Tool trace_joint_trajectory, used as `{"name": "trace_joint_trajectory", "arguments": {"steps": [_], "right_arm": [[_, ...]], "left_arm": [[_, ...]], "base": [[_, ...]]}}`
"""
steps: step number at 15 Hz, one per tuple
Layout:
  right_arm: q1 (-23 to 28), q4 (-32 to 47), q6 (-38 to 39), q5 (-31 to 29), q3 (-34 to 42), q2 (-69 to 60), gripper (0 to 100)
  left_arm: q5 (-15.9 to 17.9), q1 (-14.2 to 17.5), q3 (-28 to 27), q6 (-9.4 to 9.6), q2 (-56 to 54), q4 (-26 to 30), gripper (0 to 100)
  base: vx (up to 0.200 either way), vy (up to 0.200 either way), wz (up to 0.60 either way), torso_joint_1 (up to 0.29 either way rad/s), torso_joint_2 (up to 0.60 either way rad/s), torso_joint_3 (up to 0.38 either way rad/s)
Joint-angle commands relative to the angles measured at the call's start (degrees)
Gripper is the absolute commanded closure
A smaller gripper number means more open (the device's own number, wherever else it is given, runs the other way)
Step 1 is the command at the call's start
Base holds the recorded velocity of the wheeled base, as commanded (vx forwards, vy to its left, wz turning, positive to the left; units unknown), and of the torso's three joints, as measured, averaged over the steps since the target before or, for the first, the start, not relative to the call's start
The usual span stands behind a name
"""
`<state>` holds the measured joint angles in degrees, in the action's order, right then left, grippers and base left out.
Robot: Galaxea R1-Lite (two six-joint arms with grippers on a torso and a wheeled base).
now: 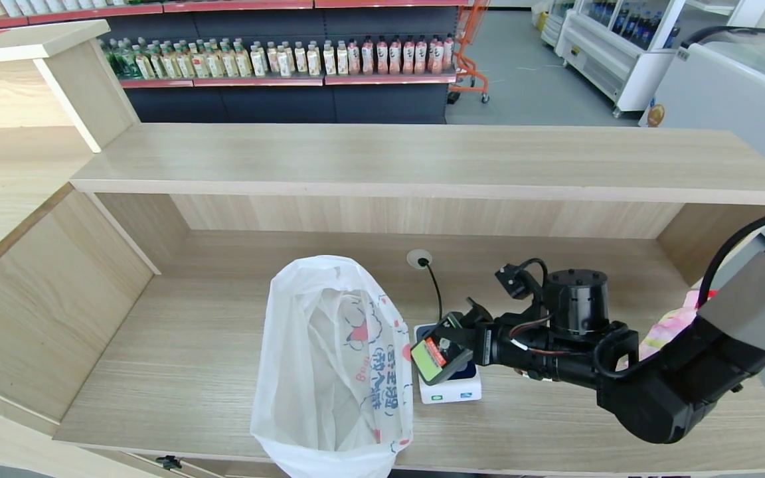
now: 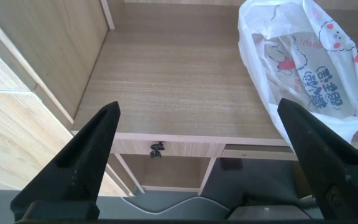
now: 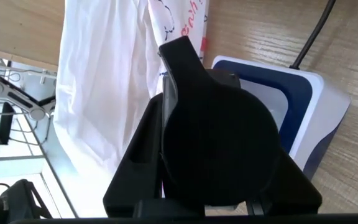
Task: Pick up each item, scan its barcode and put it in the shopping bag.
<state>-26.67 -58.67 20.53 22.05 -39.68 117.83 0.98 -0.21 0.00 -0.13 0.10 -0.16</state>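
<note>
Fingers of the right gripper (image 1: 445, 348) are clamped on the small green-and-black pack (image 1: 433, 358), held just above the scanner (image 1: 452, 393).

Fingers of the left gripper (image 2: 199, 106) stand wide apart with nothing between them, hanging off the near left edge of the counter (image 1: 190, 358). The scan of this 1 pack looks to be in hand, so I judge the task partly done at most: the pack has yet to go into the shopping bag (image 1: 333, 358), which stands open just left of the scanner at the near edge. Inside the bag I make out only white folds; whether anything lies at the bottom I cannot tell. At least 1 more item, a pink packet (image 1: 671, 325), waits on the right, half hidden behind the right arm.
</note>
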Motion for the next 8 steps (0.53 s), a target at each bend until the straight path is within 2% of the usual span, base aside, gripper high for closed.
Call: {"name": "trace_joint_trajectory", "arguments": {"steps": [1,8], "right_arm": [[0.1,0.3,-0.6,-0.2,-0.2,0.6,100],[0.4,0.7,-1.0,-0.2,0.0,-1.5,100]], "left_arm": [[0.0,0.0,0.0,-0.04,0.0,0.0,0],[0.0,0.0,0.0,0.05,0.0,0.0,0]], "base": [[0.000,0.000,0.00,0.000,0.00,0.000],[0.000,0.000,0.00,0.000,0.00,0.000]]}}
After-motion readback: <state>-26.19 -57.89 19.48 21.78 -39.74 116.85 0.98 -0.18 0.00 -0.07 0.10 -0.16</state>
